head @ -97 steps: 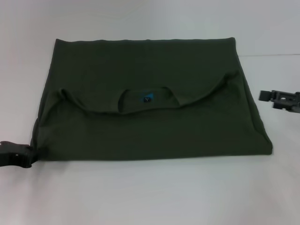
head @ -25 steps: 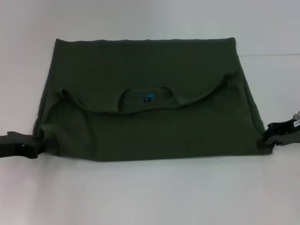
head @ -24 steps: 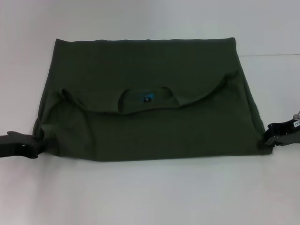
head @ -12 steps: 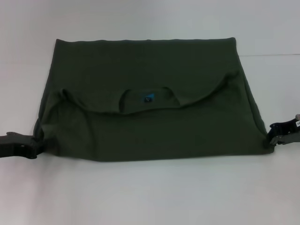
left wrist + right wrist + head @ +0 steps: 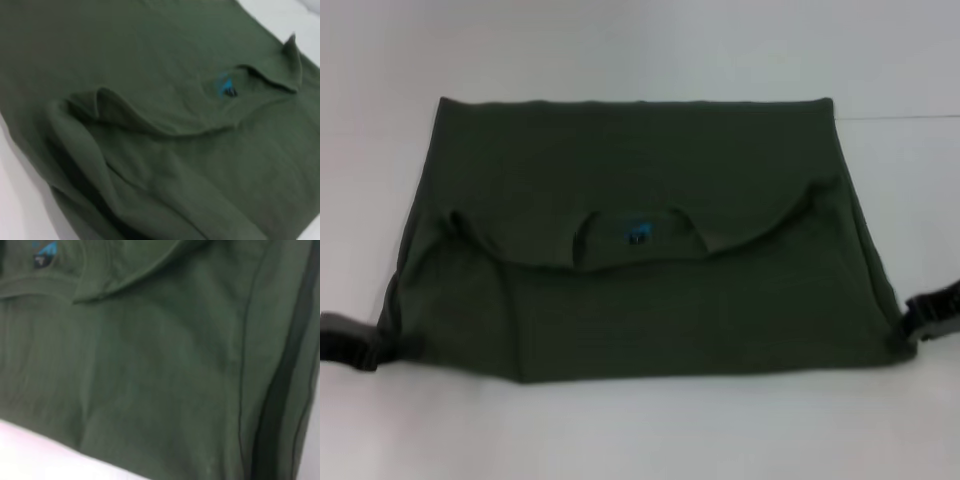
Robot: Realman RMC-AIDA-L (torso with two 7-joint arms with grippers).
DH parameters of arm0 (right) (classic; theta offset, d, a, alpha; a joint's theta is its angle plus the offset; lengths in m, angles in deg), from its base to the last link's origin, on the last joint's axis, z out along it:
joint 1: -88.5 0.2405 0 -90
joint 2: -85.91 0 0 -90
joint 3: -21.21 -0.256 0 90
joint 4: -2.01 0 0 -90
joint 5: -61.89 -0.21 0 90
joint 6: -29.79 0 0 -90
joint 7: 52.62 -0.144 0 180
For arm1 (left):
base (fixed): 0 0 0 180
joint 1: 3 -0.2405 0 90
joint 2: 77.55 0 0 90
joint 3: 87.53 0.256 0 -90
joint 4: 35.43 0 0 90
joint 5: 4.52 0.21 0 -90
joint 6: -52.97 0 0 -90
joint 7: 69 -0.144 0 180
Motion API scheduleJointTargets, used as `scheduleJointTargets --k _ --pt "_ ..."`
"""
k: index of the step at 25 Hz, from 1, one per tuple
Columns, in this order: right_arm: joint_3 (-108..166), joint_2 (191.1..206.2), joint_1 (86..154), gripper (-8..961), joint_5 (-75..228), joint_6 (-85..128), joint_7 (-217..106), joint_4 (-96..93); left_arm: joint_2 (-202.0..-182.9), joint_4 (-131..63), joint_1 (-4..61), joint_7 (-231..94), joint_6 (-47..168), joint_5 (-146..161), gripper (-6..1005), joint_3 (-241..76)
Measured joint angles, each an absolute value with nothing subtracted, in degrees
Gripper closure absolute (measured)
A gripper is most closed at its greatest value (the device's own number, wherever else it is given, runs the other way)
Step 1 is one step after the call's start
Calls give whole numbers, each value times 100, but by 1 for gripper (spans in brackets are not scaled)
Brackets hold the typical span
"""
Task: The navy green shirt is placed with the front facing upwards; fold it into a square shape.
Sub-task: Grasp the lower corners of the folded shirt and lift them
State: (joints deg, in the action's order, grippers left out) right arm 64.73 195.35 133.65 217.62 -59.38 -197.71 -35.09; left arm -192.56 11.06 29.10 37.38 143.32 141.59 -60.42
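Dark olive navy green shirt point(image 5: 640, 290) folded once, spread flat mid white table point(image 5: 640, 430), neckline with blue label point(image 5: 637, 233) facing up. Left gripper point(image 5: 370, 350) at near-left corner, right gripper point(image 5: 920, 322) at near-right corner, both touching fabric edge; grip state cannot tell. Nothing else nearby, no obstruction.

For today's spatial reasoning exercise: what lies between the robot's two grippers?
In the head view, the navy green shirt fills the whole stretch between the left gripper and right gripper, each at a near corner.
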Motion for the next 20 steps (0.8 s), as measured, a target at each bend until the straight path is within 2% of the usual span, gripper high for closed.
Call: scheduleJointTargets --k 7,14,16,20 --pt "6482 19538 13297 934 22193 -6904 -19138 -3443 -19160 1349 3078 3867 15800 15007 947 -6037" --pt "6761 19836 13231 937 22390 -7716 -18397 -3518 -19069 1397 3227 3804 16970 15337 947 -5892" --pt "7059 19925 13230 938 22393 -7942 -18173 -3505 -19077 1401 3229 3836 17040 15459 947 -5699" --pt "7272 20012 13221 939 22394 -8227 -17962 -3534 -19137 1405 3231 3950 17083 15671 947 -5290"
